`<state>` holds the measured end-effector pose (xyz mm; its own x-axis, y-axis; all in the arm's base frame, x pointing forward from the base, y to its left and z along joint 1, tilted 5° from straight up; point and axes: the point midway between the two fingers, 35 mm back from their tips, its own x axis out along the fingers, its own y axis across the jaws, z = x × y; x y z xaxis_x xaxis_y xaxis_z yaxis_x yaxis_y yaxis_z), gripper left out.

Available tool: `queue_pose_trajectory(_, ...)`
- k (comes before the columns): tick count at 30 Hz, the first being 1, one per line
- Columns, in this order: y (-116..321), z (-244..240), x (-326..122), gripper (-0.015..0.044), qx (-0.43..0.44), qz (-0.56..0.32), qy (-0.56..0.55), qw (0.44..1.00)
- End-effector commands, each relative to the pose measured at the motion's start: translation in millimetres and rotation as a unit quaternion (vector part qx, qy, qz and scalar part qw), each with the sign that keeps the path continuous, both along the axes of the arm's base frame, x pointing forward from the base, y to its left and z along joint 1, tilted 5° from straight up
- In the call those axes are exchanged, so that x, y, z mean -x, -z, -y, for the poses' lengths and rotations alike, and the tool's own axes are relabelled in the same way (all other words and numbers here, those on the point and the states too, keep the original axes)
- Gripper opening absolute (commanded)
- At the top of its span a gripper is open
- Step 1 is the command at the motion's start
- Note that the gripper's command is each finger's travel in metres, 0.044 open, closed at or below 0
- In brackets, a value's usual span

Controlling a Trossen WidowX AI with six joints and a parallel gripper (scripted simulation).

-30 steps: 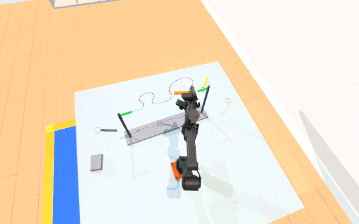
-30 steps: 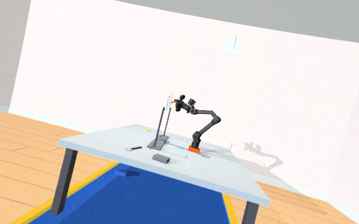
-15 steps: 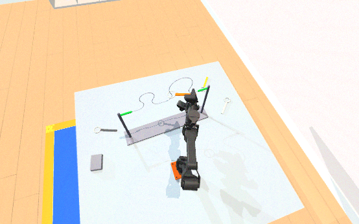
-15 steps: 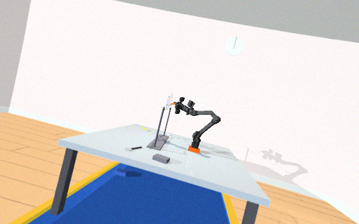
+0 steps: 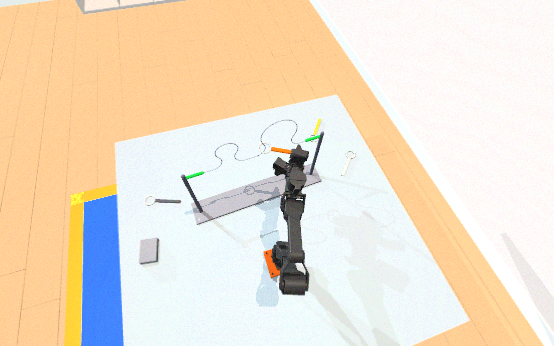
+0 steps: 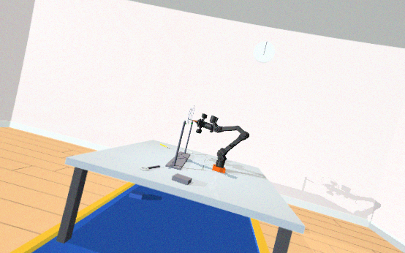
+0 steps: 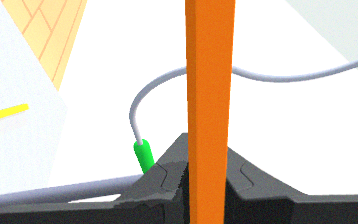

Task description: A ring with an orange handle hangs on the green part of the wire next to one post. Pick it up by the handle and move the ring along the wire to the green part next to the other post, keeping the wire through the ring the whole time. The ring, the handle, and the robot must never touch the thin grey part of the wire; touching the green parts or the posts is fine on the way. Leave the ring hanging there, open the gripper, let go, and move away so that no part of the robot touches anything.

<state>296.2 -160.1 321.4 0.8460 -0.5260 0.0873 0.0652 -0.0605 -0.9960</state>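
Observation:
My gripper (image 5: 293, 151) (image 6: 197, 122) (image 7: 208, 170) is shut on the orange handle (image 5: 281, 150) (image 6: 194, 121) (image 7: 211, 90), which points away from the fingers. The pale ring (image 5: 260, 150) at its far end is around or beside the thin grey wire (image 5: 228, 144) (image 7: 290, 79), left of the tall loop; whether it touches the wire is too small to tell. It is out of sight in the wrist view. One green part (image 5: 313, 138) (image 7: 144, 156) joins the right post (image 5: 316, 157). The other green part (image 5: 195, 175) joins the left post (image 5: 192, 195).
The posts stand on a grey base plate (image 5: 220, 210). A yellow-handled ring (image 5: 317, 126) (image 7: 10, 111) lies behind the right post, and a white-handled one (image 5: 346, 166) to its right. A dark-handled ring (image 5: 170, 201) (image 6: 153, 167) and a grey block (image 5: 149, 250) (image 6: 181, 178) lie at the left.

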Motion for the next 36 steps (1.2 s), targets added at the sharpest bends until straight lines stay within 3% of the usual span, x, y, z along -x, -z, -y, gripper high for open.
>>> queue_pose_trajectory(1, 17.6, -0.7, 1.1, -0.0150, -0.058, 0.003, 0.004, 0.998)
queue_pose_trajectory(18, 77.4, -21.4, 2.7, -0.0150, -0.268, 0.010, 0.013, 0.963)
queue_pose_trajectory(36, 125.2, -67.8, 2.8, -0.0150, -0.475, 0.017, 0.021, 0.879)
